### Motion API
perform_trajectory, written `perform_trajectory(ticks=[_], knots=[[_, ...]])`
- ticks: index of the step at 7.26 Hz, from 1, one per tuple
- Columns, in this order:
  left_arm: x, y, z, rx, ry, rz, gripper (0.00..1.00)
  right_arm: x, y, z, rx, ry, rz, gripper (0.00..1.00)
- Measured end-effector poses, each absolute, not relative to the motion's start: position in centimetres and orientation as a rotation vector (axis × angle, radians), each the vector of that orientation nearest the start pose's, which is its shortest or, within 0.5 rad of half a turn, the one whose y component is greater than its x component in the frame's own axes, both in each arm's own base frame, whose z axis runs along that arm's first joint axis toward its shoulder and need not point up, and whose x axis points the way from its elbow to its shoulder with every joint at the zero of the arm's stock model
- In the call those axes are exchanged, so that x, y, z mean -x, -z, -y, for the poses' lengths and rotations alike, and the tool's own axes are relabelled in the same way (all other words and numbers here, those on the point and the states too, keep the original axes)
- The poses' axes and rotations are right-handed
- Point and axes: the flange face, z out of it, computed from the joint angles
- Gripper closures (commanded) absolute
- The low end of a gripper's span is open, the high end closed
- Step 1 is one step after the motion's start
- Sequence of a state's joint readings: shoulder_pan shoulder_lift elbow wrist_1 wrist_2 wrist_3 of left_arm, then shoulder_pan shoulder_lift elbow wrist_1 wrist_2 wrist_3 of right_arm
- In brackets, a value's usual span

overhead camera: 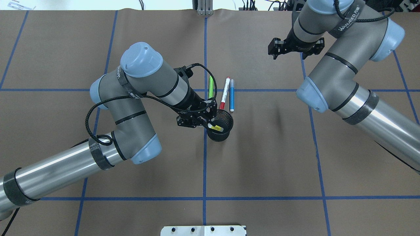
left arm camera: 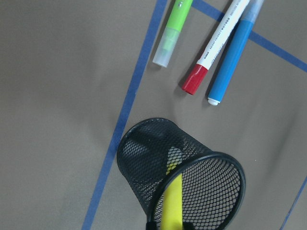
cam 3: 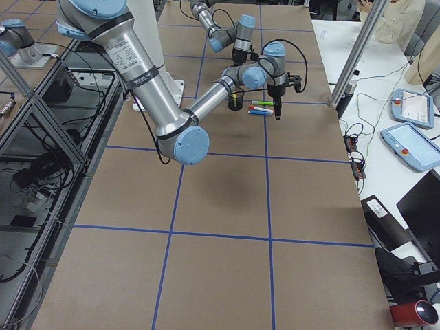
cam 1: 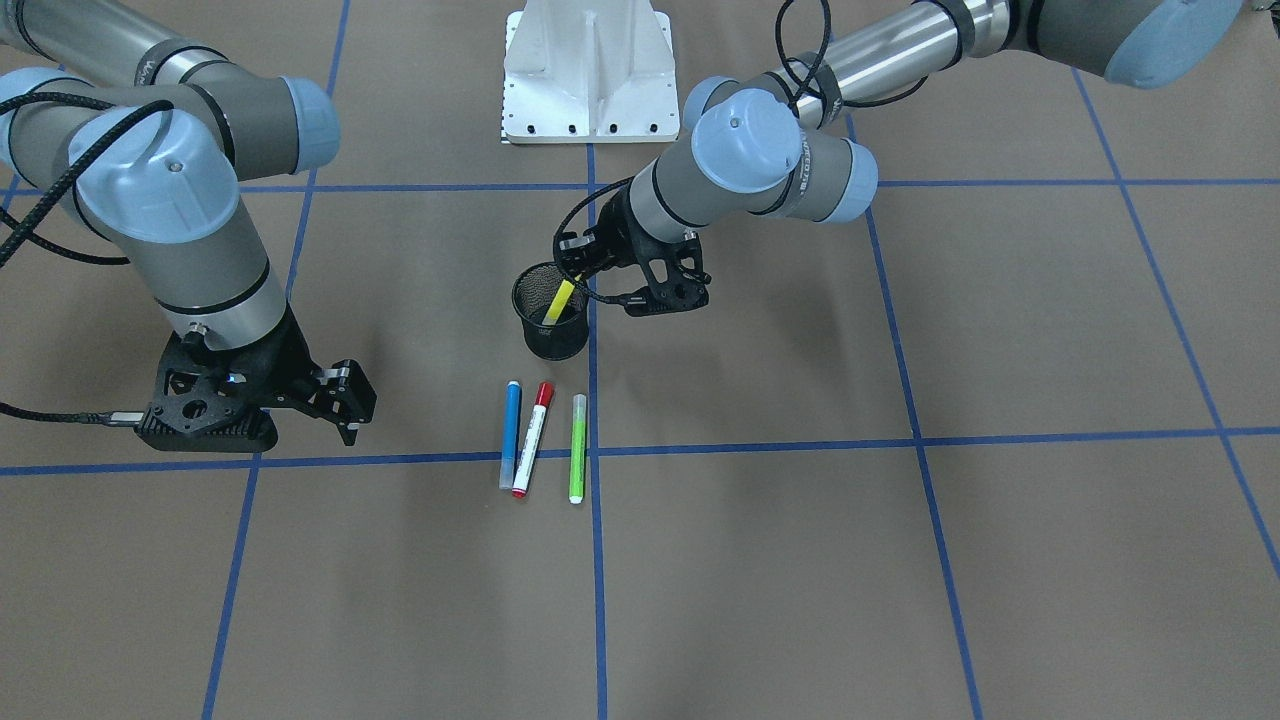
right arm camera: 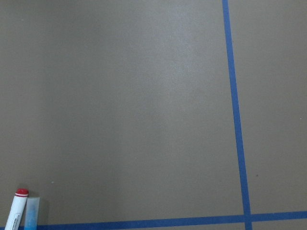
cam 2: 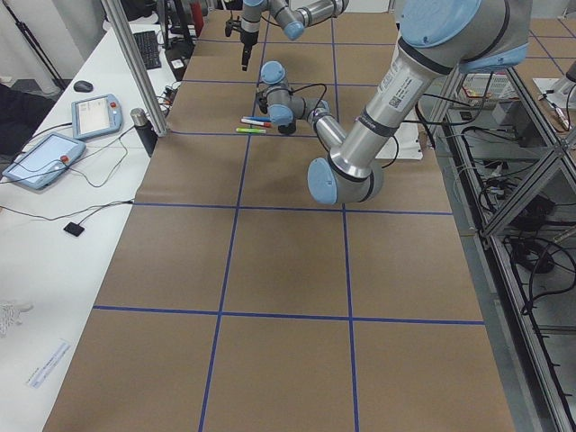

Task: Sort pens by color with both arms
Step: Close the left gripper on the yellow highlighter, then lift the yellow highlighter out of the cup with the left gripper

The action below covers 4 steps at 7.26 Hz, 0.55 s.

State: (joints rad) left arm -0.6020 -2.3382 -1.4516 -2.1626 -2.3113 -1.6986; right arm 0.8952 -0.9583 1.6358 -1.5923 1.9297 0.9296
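The left wrist view shows the left gripper (overhead camera: 208,124) clamped on the yellow pen (left arm camera: 171,201) inside the cup (left arm camera: 139,165), with the other pens (left arm camera: 218,38) just beyond. The right gripper (cam 1: 352,405) hangs spread, far right, well apart from them.

Four pens (cam 1: 577,448), one cup (cam 1: 552,338), two arms (cam 1: 752,172)

L arm (overhead camera: 141,95) bent low, L fingers (cam 1: 590,258) pinching yellow pen (cam 1: 560,300), R arm (cam 1: 190,230) aside, R fingers (cam 1: 352,392) apart
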Motion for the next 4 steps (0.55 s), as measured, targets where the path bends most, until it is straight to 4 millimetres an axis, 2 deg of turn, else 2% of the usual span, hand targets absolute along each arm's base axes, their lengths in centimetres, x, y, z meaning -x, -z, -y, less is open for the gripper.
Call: perform_trajectory(ticks=[2, 4], knots=[[-53.0, -14.3, 44.9, 0.364, 0.124, -1.313, 0.75, 35.2, -27.7, 59.6, -0.203, -0.125, 0.708, 0.02], [-50.1, -12.5, 45.5, 0.333, 0.122, -1.356, 0.76, 35.2, -27.7, 59.6, -0.203, -0.125, 0.708, 0.02]])
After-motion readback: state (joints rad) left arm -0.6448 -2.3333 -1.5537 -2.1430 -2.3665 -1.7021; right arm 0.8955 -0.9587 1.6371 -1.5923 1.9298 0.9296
